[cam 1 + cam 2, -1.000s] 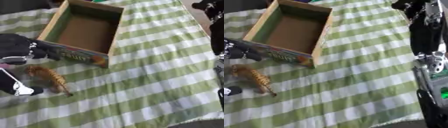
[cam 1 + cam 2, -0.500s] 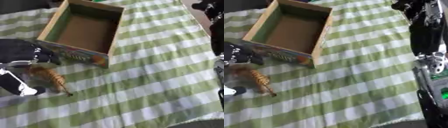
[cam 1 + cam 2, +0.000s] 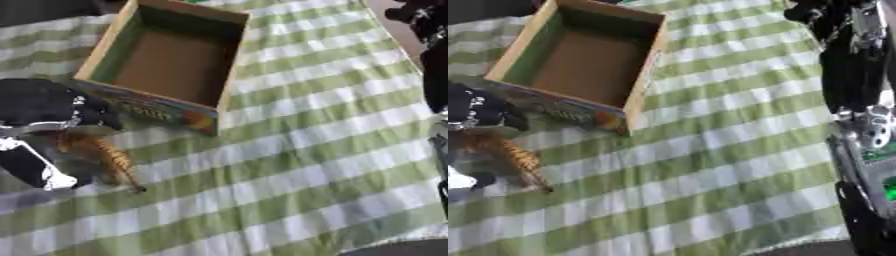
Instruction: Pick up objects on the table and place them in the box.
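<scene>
Tiger toy [image 3: 98, 152] lies just under left hand [image 3: 48, 107]; box [image 3: 166, 60] beside.

A soft, matt cloth [image 3: 332, 125] in green and white checks; the box [image 3: 171, 65] looks like plain brown cardboard inside, printed outside; the robot's right arm [image 3: 859, 75] shows glossy black and silver metal

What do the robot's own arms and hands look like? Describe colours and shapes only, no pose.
The left hand is bulky and black with small white marks near its edge; below it shows a white and black part. The right arm is black with silver metal joints, and a small green patch shows low on it. The right hand at its end is black. No loose cables can be made out.
</scene>
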